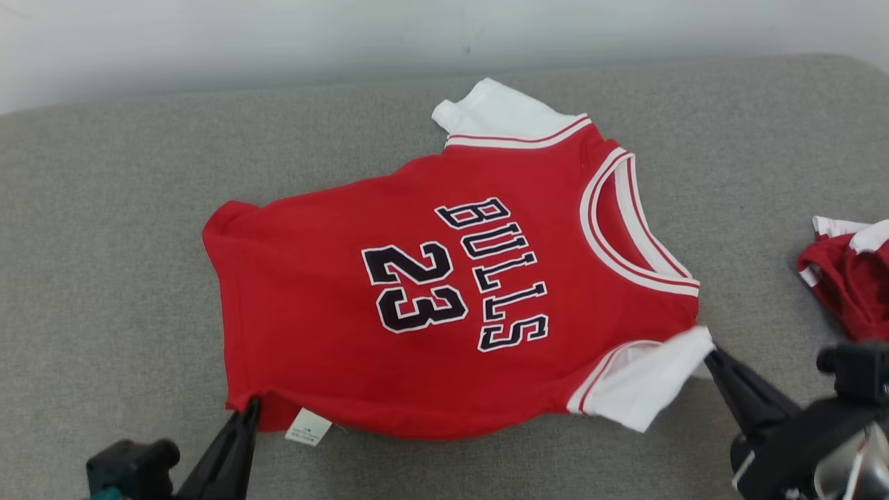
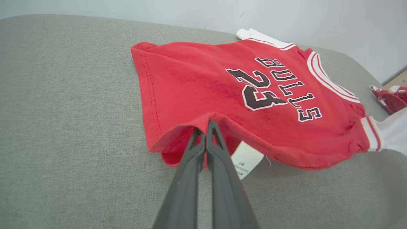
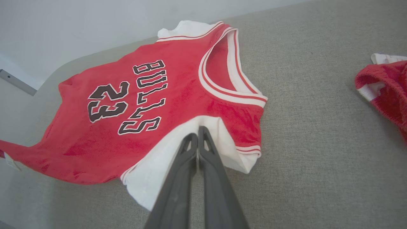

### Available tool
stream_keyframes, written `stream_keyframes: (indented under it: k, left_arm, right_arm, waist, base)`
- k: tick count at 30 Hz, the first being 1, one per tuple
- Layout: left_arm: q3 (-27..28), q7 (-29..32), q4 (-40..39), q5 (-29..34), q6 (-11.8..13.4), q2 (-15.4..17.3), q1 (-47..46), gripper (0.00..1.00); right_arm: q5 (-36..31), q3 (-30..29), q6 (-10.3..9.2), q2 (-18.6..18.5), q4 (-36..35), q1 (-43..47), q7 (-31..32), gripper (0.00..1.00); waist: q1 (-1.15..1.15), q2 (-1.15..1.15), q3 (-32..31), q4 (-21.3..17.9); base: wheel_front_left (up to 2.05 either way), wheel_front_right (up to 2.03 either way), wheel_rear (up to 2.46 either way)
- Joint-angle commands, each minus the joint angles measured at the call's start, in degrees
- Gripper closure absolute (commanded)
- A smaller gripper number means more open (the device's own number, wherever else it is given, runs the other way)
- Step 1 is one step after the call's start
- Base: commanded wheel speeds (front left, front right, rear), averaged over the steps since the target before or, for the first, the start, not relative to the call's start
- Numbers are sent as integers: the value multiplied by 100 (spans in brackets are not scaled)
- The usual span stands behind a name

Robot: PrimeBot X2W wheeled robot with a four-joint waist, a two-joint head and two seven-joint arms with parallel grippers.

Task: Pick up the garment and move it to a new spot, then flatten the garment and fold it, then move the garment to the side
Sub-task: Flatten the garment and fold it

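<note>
Evidently the red cotton jersey with white sleeves (image 1: 444,298) has been laid out face up in the middle of the grey woven cushion surface (image 1: 104,243), the black lettering and number fully readable. Most of the cloth is seen to lie flat, though the near edge is raised off the surface and a ripple is left along the hem at 9 o'clock.

The left gripper (image 1: 246,410) is found at 7 o'clock of the jersey, its two dark fingers pressed together on the bottom hem, just beside the small white care label (image 1: 308,427). In the left wrist view the red cloth is seen pinched between the closed tips (image 2: 206,127). The right gripper (image 1: 708,354) is placed at 4 o'clock, likewise closed, and the near white sleeve (image 1: 646,389) is held in it, as confirmed in the right wrist view (image 3: 197,132).

A second crumpled red and white garment (image 1: 851,278) is left well apart at 3 o'clock.

The placing is judged done and the flattening nearly so. No fold is seen in the body yet, so the folding and the final move to the side are taken to be outstanding.
</note>
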Motion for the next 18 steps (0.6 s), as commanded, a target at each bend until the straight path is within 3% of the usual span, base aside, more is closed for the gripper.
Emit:
stream_keyframes:
  k: [1, 11, 18]
  left_arm:
    - [-10, 22, 110, -50, -36, -5, -195, 100]
    - [17, -95, 627, -172, -128, -149, -987, 100]
    - [4, -188, 965, -285, -202, -238, -1367, 100]
  right_arm:
    - [93, 107, -2, -162, 145, -325, 7, 100]
    - [450, 776, -2, -911, 1049, -1849, -99, 100]
    - [820, 1314, -2, -1187, 1876, -2797, -359, 100]
  waist:
    - [-1, 0, 172, 24]
    - [-1, 0, 602, 200]
    - [-1, 0, 773, 323]
  base:
    - [0, 0, 0]
    - [0, 0, 0]
    - [0, 0, 0]
